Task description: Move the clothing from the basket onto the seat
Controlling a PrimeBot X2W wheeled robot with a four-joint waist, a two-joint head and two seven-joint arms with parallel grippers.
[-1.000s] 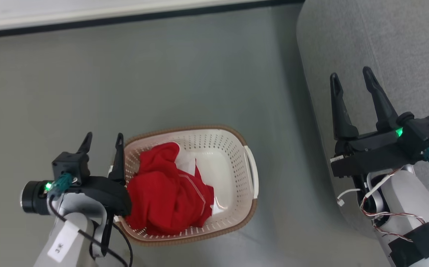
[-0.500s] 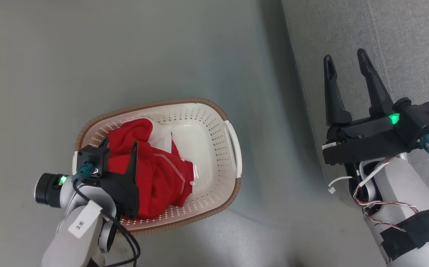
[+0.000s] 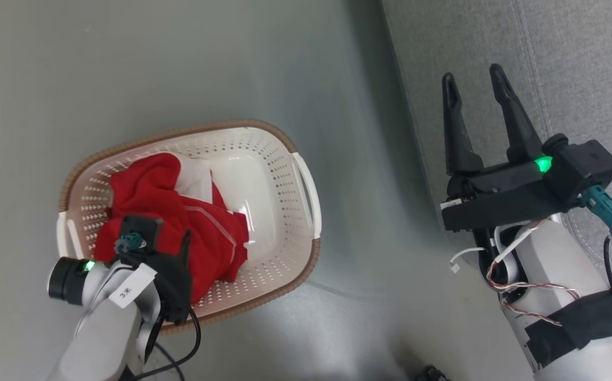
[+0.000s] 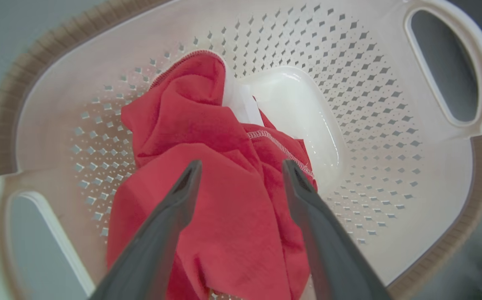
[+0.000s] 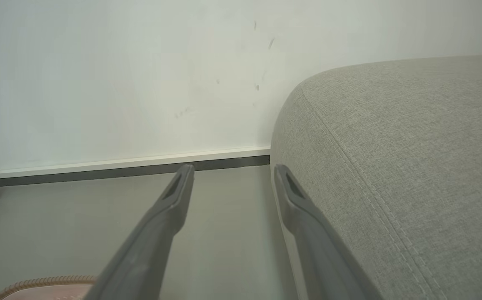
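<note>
- So, head view: the basket (image 3: 306, 185) sits on the grey floor (image 3: 205, 63) with the clothing (image 3: 152, 201) bunched up in its left half. The left gripper (image 3: 171, 243) hangs over the red heap. The right gripper (image 3: 472, 74) is well apart from it, over the edge of the seat (image 3: 591, 63), fingers spread wide, holding nothing.
- Left wrist view: its two fingers are parted wide right over the clothing (image 4: 191, 125), with no fabric pinched between them. Can't tell if the tips touch it. White stitching runs along one red fold.
- Right wrist view: its fingers are spread with bare floor between them and the seat (image 5: 411, 146) just beside one finger. A wall (image 5: 120, 75) is behind, and a bit of basket rim sits in the bottom corner.
</note>
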